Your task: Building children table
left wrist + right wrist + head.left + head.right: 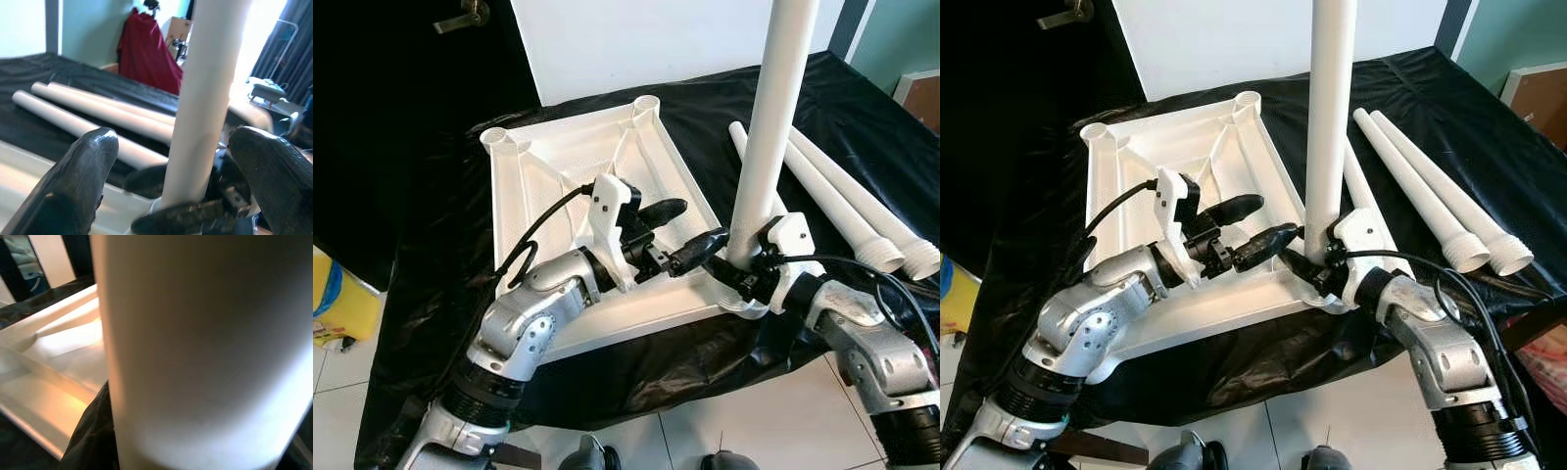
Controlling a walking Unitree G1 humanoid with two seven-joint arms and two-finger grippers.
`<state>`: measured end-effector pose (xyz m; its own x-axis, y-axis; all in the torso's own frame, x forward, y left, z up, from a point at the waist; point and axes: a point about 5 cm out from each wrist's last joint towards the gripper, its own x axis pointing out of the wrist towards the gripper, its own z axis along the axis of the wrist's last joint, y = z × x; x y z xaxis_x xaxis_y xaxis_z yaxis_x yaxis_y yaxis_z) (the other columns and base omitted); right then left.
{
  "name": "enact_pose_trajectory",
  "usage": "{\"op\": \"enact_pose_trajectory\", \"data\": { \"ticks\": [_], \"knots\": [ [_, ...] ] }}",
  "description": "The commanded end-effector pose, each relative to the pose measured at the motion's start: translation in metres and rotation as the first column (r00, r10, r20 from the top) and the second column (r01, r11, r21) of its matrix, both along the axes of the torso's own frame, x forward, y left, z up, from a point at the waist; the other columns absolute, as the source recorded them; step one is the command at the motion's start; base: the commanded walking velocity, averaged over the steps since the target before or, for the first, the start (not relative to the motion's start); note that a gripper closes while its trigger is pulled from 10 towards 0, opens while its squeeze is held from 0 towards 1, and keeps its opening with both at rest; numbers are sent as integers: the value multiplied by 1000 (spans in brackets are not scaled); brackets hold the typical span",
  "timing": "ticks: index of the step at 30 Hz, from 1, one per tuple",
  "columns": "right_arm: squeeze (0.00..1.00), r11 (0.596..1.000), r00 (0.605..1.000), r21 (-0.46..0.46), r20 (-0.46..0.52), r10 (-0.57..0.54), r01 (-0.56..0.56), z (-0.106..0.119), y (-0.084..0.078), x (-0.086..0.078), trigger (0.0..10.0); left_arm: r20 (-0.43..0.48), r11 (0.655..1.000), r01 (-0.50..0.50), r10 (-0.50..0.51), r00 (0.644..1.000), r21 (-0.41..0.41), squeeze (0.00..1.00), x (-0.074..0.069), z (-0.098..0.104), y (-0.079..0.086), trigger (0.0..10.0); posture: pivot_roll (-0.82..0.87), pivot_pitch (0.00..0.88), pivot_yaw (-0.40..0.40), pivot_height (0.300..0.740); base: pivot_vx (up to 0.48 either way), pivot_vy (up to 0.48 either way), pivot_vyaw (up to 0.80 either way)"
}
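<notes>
Leg-fitting step underway on the upturned children's table.

Head views: right claw gripped the upright white leg low down, at the near right corner socket of the ribbed white plastic tabletop, lying underside up on a worktop draped in crinkled black sheet; left claw was spread open just beside that leg. Spare legs, smooth tapered tubes with threaded ends, lay to the right. Left wrist view: glossy black fingers flanked the leg without touching. Right wrist view: leg close up, matte and round. Next, I'd judge, twist it home, keeping it vertical.
</notes>
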<state>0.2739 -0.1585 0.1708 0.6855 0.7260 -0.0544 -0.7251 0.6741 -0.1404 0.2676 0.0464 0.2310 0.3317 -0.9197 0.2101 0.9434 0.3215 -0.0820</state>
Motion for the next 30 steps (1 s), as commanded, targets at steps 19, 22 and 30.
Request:
{"op": "enact_pose_trajectory", "data": {
  "ticks": [19,22,30],
  "knots": [
    [0,970,970,-63,-81,230,-235,-8,19,-10,10000,117,918,397,-395,911,10,0,-13,27,-27,10000,-84,99,77,740,0,0,0],
    [0,964,964,-68,-86,252,-258,-10,23,-9,10000,104,889,457,-454,885,-12,0,-16,33,-30,10000,-80,103,81,740,0,0,0],
    [0,955,956,-82,-108,275,-284,-18,27,-13,10000,91,874,484,-479,873,-41,0,-16,40,-29,10000,-78,106,84,740,0,0,0]
  ]
}}
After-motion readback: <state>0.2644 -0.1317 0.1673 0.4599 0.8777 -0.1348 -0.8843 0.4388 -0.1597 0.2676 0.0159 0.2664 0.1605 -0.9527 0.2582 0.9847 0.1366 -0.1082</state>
